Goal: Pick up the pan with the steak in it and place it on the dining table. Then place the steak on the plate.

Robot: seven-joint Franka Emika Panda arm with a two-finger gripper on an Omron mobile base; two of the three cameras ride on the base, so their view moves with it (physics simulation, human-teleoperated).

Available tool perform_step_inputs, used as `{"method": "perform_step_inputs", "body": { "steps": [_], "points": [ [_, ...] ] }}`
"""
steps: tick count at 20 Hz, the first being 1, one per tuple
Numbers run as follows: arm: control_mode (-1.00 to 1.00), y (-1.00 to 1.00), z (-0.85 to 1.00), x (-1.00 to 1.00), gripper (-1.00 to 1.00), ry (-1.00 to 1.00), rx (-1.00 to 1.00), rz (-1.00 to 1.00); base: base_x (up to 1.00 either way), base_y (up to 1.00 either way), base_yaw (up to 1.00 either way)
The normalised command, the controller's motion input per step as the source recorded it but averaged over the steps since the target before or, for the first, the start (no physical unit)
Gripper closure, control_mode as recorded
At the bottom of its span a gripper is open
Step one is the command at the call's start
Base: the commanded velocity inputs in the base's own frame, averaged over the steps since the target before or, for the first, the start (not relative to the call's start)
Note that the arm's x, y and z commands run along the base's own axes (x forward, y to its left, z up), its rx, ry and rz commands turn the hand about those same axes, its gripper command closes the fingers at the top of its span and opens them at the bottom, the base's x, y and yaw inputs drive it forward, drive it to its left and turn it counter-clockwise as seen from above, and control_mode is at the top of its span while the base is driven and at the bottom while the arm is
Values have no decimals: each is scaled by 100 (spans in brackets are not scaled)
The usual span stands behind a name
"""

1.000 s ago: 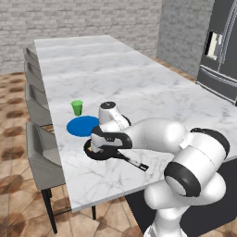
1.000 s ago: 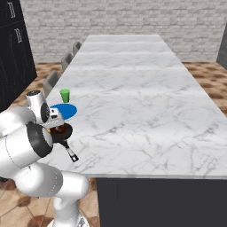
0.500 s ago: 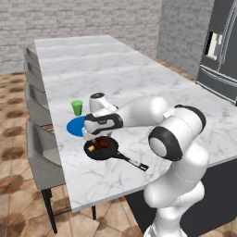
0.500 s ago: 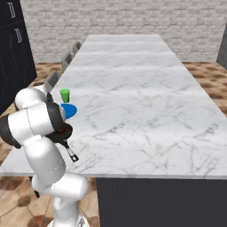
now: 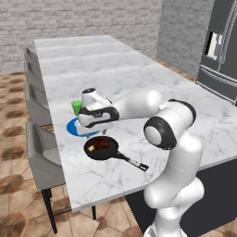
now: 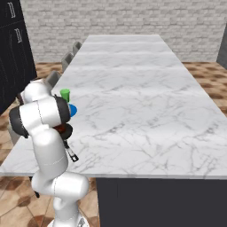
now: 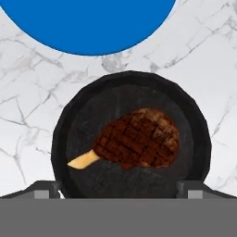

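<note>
One pan point(image 5: 101, 148), round, black, shallow-walled; recorded flat on dining table point(image 5: 139, 78) near its front left edge, left of centre in left base view. Long thin handle pointed toward lower right of that frame, resting on the marble. Seen in hand view at centre frame point(image 7: 65, 139), lower rim hidden behind the gripper, marble above and to left and right.

One steak point(image 7: 137, 138), reddish-brown with grill marks, tan bit at its left end in hand view; lay inside pan, slightly right of pan's middle. Noted in left base view as small brown patch point(image 5: 100, 145) on pan floor.

One plate point(image 7: 88, 23), bright blue, flat; cut off by upper edge of hand view, just beside pan rim with narrow strip of marble between, not touching. In left base view point(image 5: 72, 127) largely covered by the hand; in right base view a blue sliver point(image 6: 72, 109) at left of frame, behind the arm.

One green cup point(image 5: 76, 107), upright, beyond plate in left base view; also at left of right base view point(image 6: 65, 94).

One gripper point(image 7: 118, 189), hung above pan, aimed down; fingertips point(image 7: 47, 189) at lower left and lower right of hand view, spread wider than the steak, nothing between them — parted, empty. Hand point(image 5: 95, 114) seen in left base view over plate and back rim of pan, clear of both.

Several grey chairs point(image 5: 39, 157) along table's left side, left base view.

One dark refrigerator point(image 5: 222, 46), upper right, left base view.
</note>
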Motion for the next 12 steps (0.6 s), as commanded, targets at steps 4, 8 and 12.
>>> {"method": "perform_step_inputs", "body": {
  "steps": [4,8,12],
  "points": [
    [-100,-14,-4,-3,-100,-1,11,-15,0,0,0],
    [-100,-15,-9,-6,-100,-3,10,-27,0,0,0],
    [-100,-5,-14,-1,-100,-4,7,-34,0,0,0]
  ]
}}
